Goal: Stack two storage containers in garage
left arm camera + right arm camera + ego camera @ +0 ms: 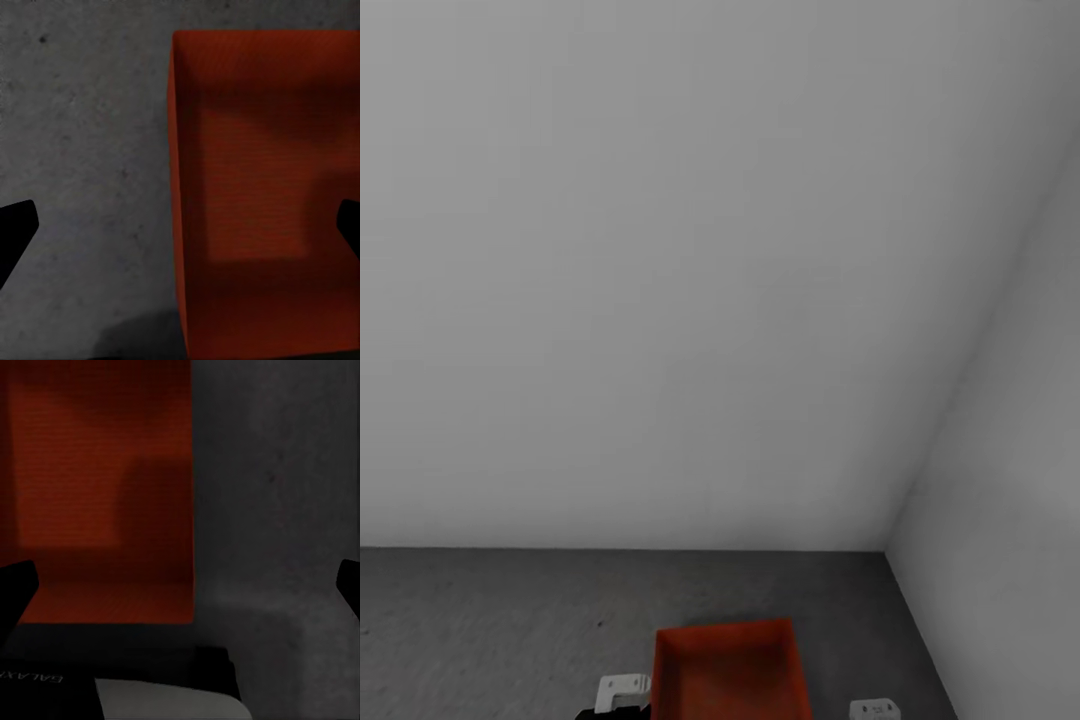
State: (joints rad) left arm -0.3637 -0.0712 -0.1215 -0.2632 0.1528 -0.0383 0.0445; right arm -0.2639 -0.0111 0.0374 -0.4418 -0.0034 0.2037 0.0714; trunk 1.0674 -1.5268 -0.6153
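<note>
1. An orange-red bin [728, 672] sits on the dark grey floor [490, 620], near the corner of two pale grey walls [660, 280].
2. The left gripper [180, 225] is spread wide, straddling the bin's side wall.
3. The right gripper [180, 585] is spread wide over the bin's other wall.

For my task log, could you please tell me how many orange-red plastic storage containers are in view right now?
1. One orange-red rectangular plastic storage container sits open on the dark grey speckled floor near the pale grey wall corner, between both arms. A second may be out of frame.
</note>
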